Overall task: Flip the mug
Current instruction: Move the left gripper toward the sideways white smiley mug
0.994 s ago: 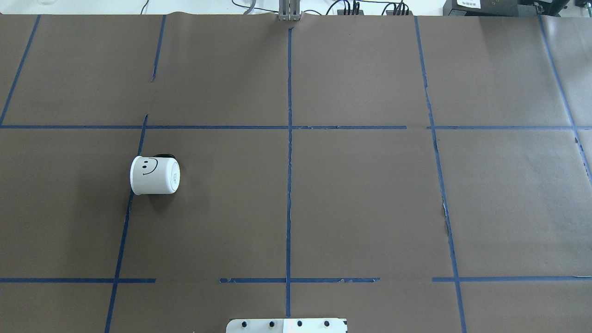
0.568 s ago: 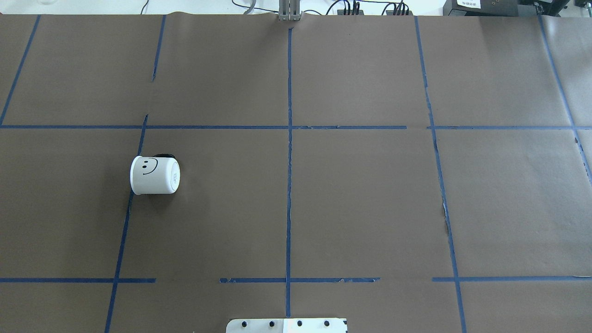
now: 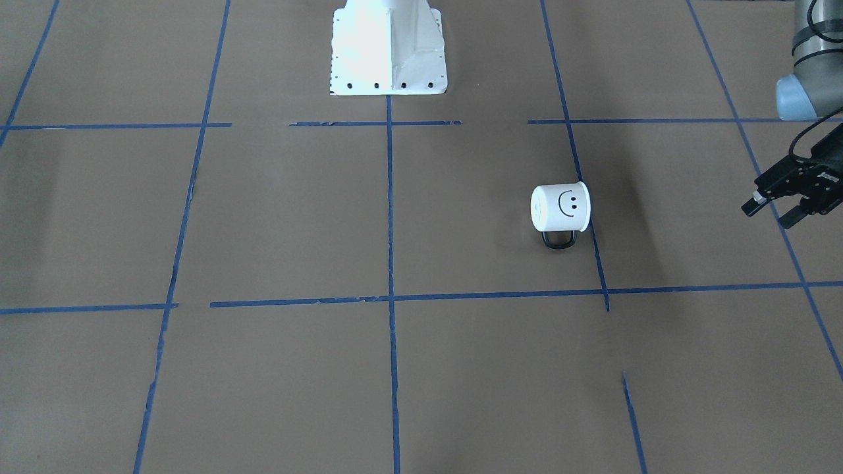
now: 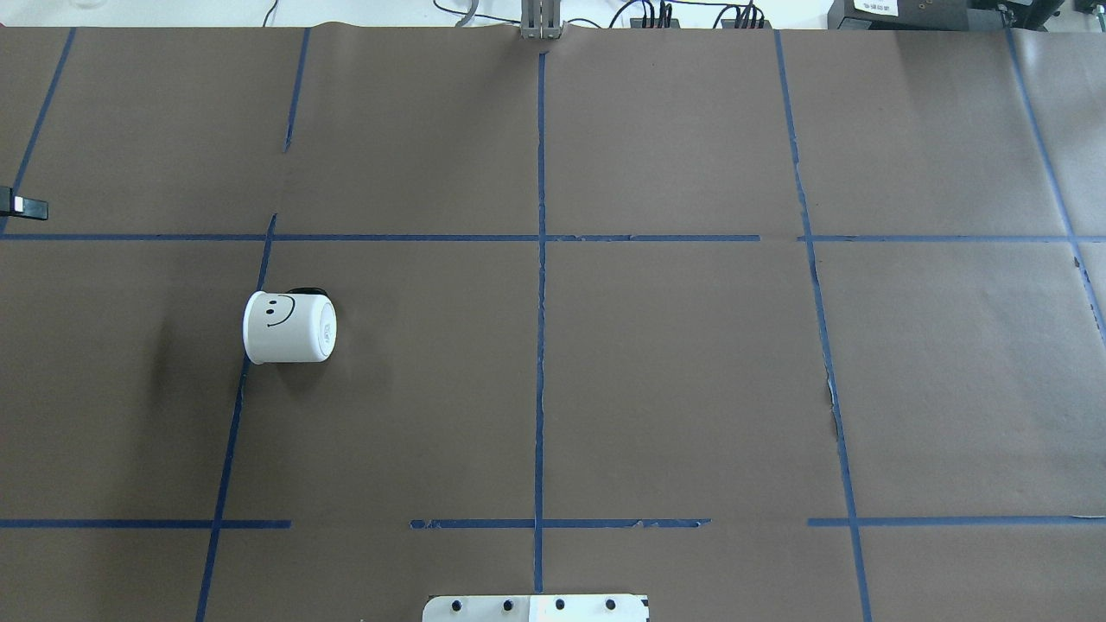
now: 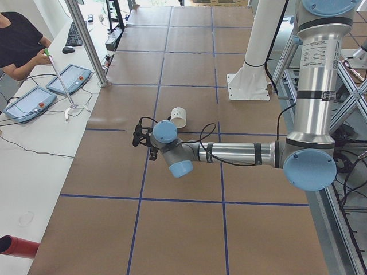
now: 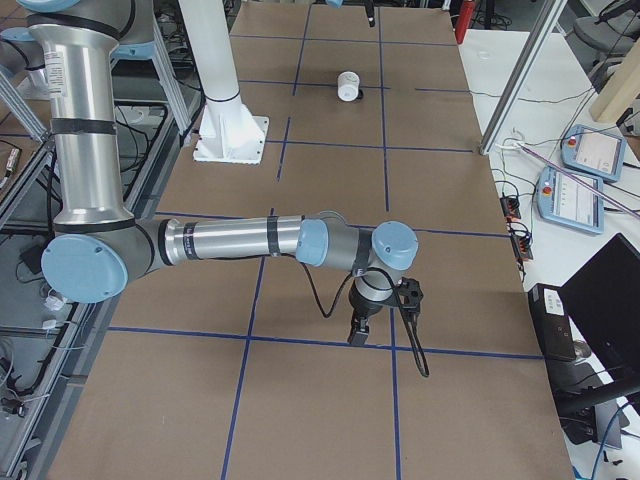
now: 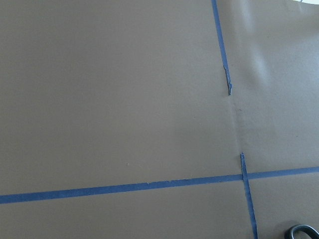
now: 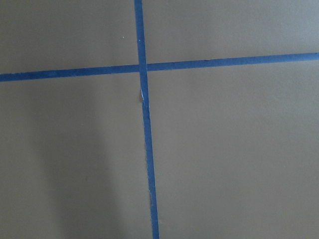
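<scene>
The white mug (image 4: 289,326) lies on its side on the brown paper, left of the table's middle, smiley face up. Its dark handle (image 3: 559,239) points to the far side and its flat base faces the table's centre line. It also shows in the front view (image 3: 560,207), in the left side view (image 5: 178,117), and small in the right side view (image 6: 348,85). My left gripper (image 3: 772,210) hovers open and empty, well to the mug's left; one fingertip (image 4: 24,206) shows at the overhead view's left edge. My right gripper (image 6: 358,330) shows only in the right side view, far from the mug; it is open and empty.
Blue tape lines (image 4: 540,259) divide the paper into squares. The robot's white base plate (image 3: 388,46) stands at the near middle edge. An operator (image 5: 20,43) sits with control tablets (image 5: 27,103) beyond the table's far side.
A fingertip of my left gripper has come into the overhead view at its left edge. The mug has not moved.
</scene>
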`<state>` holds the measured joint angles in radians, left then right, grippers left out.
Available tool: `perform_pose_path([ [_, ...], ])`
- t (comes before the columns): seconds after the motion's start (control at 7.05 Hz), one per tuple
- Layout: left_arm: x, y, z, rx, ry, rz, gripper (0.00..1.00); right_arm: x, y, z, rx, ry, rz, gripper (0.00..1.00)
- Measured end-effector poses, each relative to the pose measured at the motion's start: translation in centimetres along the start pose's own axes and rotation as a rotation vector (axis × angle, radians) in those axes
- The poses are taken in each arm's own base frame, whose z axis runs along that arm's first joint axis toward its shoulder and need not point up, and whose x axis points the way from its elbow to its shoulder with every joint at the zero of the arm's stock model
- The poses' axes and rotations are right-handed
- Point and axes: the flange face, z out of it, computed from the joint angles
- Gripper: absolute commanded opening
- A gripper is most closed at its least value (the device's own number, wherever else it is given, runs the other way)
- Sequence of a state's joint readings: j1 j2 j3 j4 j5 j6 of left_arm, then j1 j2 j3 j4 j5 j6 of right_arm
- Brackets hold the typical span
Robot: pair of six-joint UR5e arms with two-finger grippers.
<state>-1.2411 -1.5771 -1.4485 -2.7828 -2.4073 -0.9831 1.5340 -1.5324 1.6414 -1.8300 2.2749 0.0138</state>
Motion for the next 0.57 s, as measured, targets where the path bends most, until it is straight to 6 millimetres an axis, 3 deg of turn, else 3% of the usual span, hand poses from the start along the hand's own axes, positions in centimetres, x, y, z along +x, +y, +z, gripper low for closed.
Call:
perform_pose_path([
  [0.28,0.4,2.0,0.9,0.005,0.08,-0.05,1.0,0.0,0.0,0.0,0.0,0.0,0.0,1.0],
  [0.57,2.2,3.3,1.8,-0.003,0.159,-0.082,1.0,0.0,0.0,0.0,0.0,0.0,0.0,1.0],
])
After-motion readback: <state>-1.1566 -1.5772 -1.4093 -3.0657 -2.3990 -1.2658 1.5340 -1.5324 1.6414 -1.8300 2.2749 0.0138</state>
